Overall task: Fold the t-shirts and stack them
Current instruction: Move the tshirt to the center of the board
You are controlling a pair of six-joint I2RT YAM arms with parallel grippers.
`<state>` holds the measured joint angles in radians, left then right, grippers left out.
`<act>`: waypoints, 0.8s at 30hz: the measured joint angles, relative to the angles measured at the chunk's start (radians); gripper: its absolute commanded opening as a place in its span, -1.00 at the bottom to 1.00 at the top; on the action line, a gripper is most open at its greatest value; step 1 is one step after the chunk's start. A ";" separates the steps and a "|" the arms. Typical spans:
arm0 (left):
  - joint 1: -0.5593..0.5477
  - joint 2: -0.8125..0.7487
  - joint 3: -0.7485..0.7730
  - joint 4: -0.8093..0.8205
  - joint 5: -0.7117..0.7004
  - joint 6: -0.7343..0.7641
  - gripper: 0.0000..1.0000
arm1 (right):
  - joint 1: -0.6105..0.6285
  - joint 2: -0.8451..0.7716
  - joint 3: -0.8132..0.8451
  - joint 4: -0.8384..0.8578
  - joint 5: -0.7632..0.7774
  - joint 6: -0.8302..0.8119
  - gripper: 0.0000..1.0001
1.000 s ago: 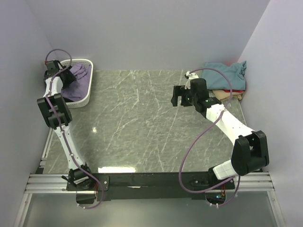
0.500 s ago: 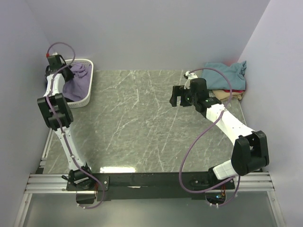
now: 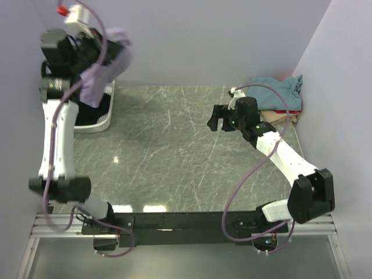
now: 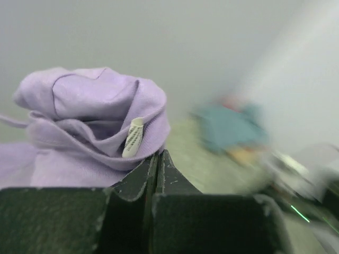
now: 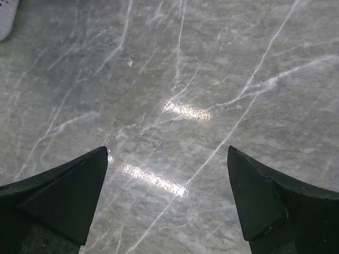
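My left gripper [image 3: 111, 51] is raised high over the table's back left corner, shut on the lavender t-shirt [image 3: 96, 78]. The shirt hangs bunched from it, above the white basket [image 3: 100, 121]. In the left wrist view the jaws [image 4: 157, 154] are pressed together on a fold of the lavender t-shirt [image 4: 90, 114], and a white label [image 4: 132, 137] shows. My right gripper [image 3: 216, 120] hovers open over the bare marble table [image 3: 168, 151], nothing between its fingers [image 5: 66, 188]. A teal t-shirt [image 3: 279, 90] lies on top of red [image 3: 292, 110] and tan [image 3: 286, 118] ones at the back right.
The basket stands at the back left against the wall. Lavender-grey walls close in the table on the left, back and right. The metal rail [image 3: 186, 224] with both arm bases runs along the near edge.
The left gripper closed on the lavender t-shirt in the basket and has lifted it high above the basket. The right arm has hardly moved.
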<state>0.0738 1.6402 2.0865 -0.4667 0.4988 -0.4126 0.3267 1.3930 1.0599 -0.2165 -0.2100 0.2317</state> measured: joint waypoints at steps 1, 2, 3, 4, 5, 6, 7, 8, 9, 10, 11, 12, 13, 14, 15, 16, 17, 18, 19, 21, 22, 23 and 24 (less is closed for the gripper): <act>-0.051 -0.056 -0.028 0.003 0.033 0.000 -0.99 | 0.000 -0.023 -0.009 0.000 0.009 0.006 0.99; -0.134 -0.130 -0.087 0.013 0.075 -0.001 -0.99 | 0.000 -0.046 -0.017 0.000 0.017 0.010 0.99; -0.188 -0.178 -0.138 0.026 0.108 0.000 -0.99 | 0.000 -0.074 -0.024 -0.002 0.028 0.014 0.99; -0.247 -0.234 -0.205 0.035 0.142 0.000 -0.99 | 0.000 -0.101 -0.031 -0.001 0.038 0.015 0.99; -0.297 -0.283 -0.274 0.040 0.161 -0.001 -0.99 | 0.000 -0.134 -0.039 -0.002 0.058 0.019 0.99; -0.343 -0.336 -0.382 0.069 0.171 -0.003 -0.99 | 0.000 -0.174 -0.045 -0.004 0.079 0.023 0.99; -0.363 -0.376 -0.460 0.077 0.175 -0.008 -0.99 | 0.000 -0.205 -0.048 -0.007 0.096 0.023 0.99; -0.385 -0.414 -0.559 0.098 0.171 -0.016 -0.95 | 0.000 -0.245 -0.049 -0.014 0.122 0.026 0.99; -0.405 -0.450 -0.696 0.142 0.155 -0.030 -0.84 | 0.000 -0.281 -0.049 -0.016 0.145 0.029 0.99; -0.417 -0.476 -0.808 0.165 0.142 -0.044 -0.92 | 0.000 -0.319 -0.049 -0.019 0.166 0.029 0.99; -0.426 -0.486 -0.896 0.175 0.131 -0.053 -0.92 | 0.000 -0.347 -0.049 -0.024 0.183 0.029 0.99; -0.435 -0.485 -0.996 0.201 0.111 -0.072 -0.88 | 0.000 -0.381 -0.049 -0.031 0.203 0.029 0.99; -0.449 -0.478 -1.103 0.223 0.082 -0.087 -0.71 | 0.000 -0.409 -0.049 -0.041 0.220 0.029 1.00; -0.459 -0.469 -1.175 0.222 0.058 -0.099 -0.43 | 0.000 -0.428 -0.049 -0.050 0.233 0.029 0.99; -0.475 -0.460 -1.253 0.229 0.031 -0.111 0.10 | 0.000 -0.448 -0.048 -0.062 0.246 0.030 0.99; -0.495 -0.454 -1.307 0.232 0.014 -0.122 0.47 | 0.000 -0.461 -0.048 -0.073 0.252 0.031 1.00; -0.523 -0.449 -1.349 0.247 0.000 -0.137 0.71 | 0.000 -0.471 -0.048 -0.086 0.257 0.033 0.99; -0.548 -0.446 -1.370 0.264 -0.006 -0.145 0.99 | 0.000 -0.476 -0.048 -0.098 0.257 0.034 0.99; -0.586 -0.443 -1.386 0.291 -0.020 -0.163 0.99 | 0.000 -0.480 -0.049 -0.114 0.255 0.038 0.99; -0.645 -0.438 -1.391 0.351 -0.037 -0.179 0.99 | 0.000 -0.479 -0.050 -0.140 0.247 0.051 0.99; -0.671 -0.435 -1.391 0.381 -0.047 -0.186 0.99 | 0.000 -0.476 -0.051 -0.153 0.236 0.064 1.00; -0.695 -0.433 -1.390 0.405 -0.063 -0.190 0.99 | 0.000 -0.472 -0.052 -0.167 0.219 0.072 0.99; -0.712 -0.433 -1.389 0.416 -0.081 -0.192 0.99 | 0.000 -0.463 -0.055 -0.179 0.188 0.087 0.99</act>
<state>-0.6380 1.2076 0.6979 -0.0505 0.4175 -0.6048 0.3271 0.9298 1.0054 -0.3954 -0.0216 0.3191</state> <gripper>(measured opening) 0.993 0.996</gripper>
